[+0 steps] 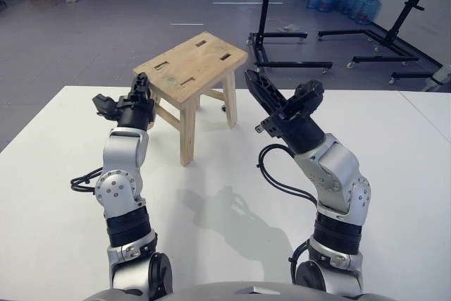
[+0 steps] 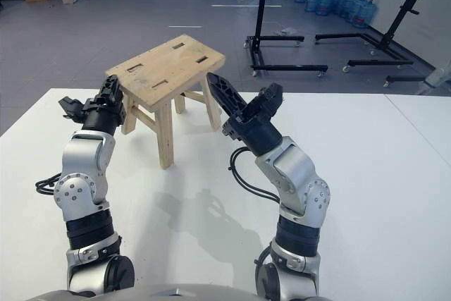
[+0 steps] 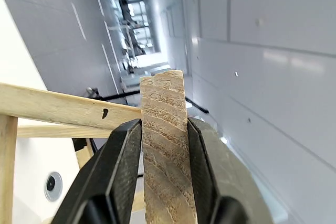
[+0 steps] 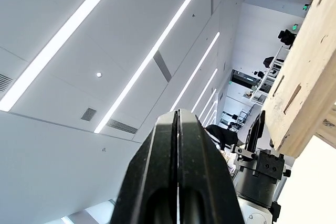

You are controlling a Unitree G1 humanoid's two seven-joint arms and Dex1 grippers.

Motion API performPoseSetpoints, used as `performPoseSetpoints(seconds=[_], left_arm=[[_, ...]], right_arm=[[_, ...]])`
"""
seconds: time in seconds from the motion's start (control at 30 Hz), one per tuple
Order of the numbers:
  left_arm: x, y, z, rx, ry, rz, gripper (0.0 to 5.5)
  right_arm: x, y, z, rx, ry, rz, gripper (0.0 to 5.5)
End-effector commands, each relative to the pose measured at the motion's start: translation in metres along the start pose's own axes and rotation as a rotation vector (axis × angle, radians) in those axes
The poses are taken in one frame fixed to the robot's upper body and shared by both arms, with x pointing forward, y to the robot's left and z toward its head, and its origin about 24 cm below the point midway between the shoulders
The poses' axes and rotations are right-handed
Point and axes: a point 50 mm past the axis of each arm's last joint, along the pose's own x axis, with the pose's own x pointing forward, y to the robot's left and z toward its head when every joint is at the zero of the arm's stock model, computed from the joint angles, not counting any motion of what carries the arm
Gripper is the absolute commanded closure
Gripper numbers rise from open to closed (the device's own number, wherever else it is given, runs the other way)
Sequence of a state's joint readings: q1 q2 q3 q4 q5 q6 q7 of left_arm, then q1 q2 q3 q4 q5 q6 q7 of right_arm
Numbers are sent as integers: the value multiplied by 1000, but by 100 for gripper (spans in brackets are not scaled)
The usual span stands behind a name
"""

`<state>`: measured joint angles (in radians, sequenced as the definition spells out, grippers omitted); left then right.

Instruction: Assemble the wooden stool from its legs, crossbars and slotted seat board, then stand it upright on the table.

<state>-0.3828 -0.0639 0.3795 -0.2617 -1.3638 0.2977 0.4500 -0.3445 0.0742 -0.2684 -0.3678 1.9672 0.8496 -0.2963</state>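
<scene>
The assembled stool [image 1: 192, 75] stood upright on the white table [image 1: 394, 146], my left pincer [image 1: 142, 82] clamped on the edge of its seat board [image 3: 164, 108], my right pincer [image 1: 251, 78] pressed closed, empty, just beside it.

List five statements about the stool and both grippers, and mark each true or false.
1. The stool stands upright on the table. True.
2. The left gripper is open and clear of the stool. False: it is shut on the edge of the seat.
3. The right gripper holds a crossbar. False: it is shut and holds nothing.
4. The seat has slots in its top. True.
5. Loose legs lie on the table. False: the legs are fitted under the seat.
</scene>
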Motion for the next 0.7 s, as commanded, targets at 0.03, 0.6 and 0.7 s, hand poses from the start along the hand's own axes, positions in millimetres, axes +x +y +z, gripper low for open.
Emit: performPoseSetpoints(seconds=[0.03, 0.6, 0.7], left_arm=[[-3, 36, -2, 4, -16, 211, 426], [-3, 21, 11, 291, 7, 102, 141], [-6, 20, 13, 317, 3, 77, 99]], right_arm=[[-1, 2, 2, -15, 11, 16, 548], [-15, -17, 11, -222, -3, 10, 416], [-14, -22, 5, -224, -34, 16, 367]])
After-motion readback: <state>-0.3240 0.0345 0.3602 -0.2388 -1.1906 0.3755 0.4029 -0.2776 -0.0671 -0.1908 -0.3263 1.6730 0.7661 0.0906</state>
